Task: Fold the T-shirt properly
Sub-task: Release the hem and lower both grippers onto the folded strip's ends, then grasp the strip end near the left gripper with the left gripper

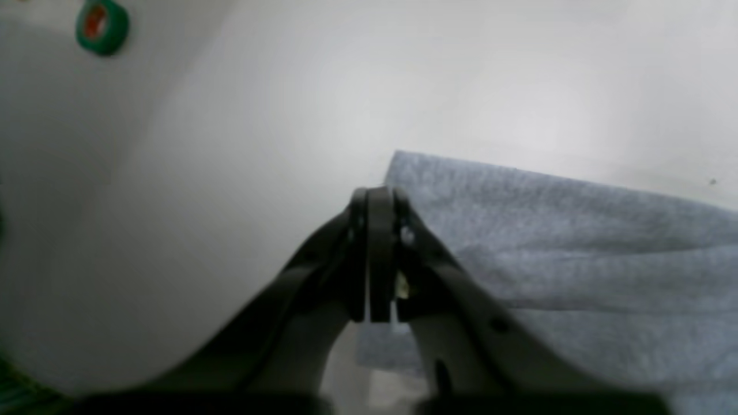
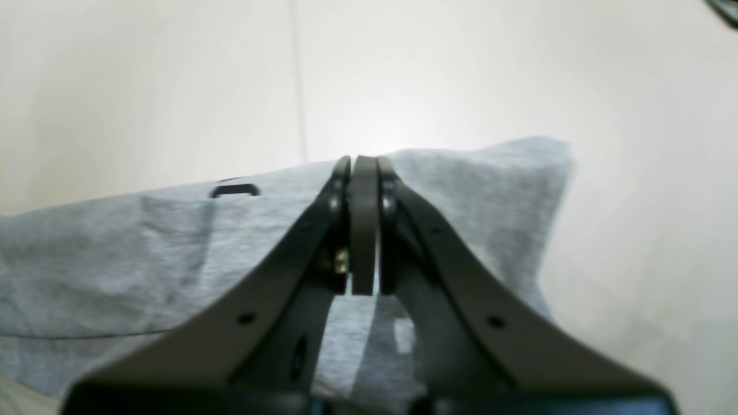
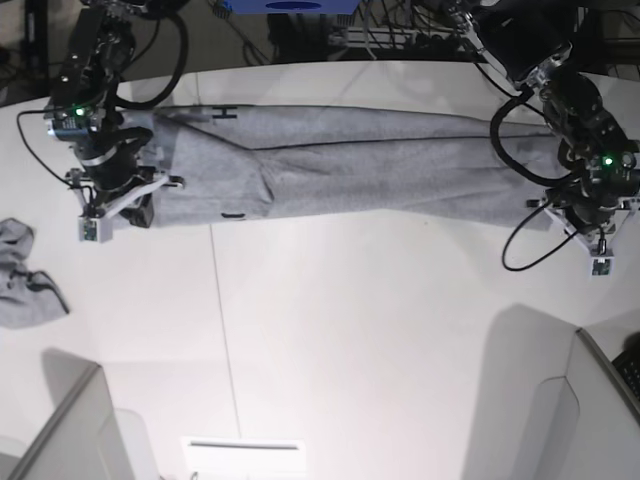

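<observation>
While T-shirt lies flat, right gripper hovers closed above it, left gripper seemingly closed beside it.

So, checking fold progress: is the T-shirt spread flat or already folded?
Folded: the T-shirt lies as a long narrow band on the table, layers overlapping.

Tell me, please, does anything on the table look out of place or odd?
A small crumpled grey cloth lies alone near the table edge, apart from the T-shirt, which is stretched into a long band. A green tape roll also sits on the table.
</observation>
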Controlling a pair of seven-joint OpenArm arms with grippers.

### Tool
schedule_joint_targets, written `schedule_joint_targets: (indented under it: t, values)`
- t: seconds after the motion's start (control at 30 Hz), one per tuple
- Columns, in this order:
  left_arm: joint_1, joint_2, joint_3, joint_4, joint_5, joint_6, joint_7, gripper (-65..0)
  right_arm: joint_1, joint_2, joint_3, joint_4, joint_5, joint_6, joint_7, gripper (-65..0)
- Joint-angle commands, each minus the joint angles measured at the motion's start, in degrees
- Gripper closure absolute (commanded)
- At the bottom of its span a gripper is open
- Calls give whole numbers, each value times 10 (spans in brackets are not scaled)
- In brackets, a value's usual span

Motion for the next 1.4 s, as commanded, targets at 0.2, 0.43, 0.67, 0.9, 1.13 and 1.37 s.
schedule_joint_targets:
  t: [0.2,0.43,0.67,0.9,1.13,1.37]
  values:
    - [93,-100,-71,-141,-279,-5,-44,-650,-17,4,-30,8,1,1,14,0]
    - [140,-143,-21,-252,-365,-5,-116,-650,-19,3,-64,1,1,1,14,0]
    - [121,-141,36,-310,-322,0,-154,-650,-19,2,-80,1,1,-1,14,0]
    - [121,-139,73,-362,-271,-1,-161,-341,-26,2,-73,2,1,-1,15,0]
    - [80,-156,31,-392,-266,-1,-162,0,-26,2,-73,2,2,-1,15,0]
    - [74,-189,-22,-318,-266,0,-161,0,-36,2,-73,3,2,-1,16,0]
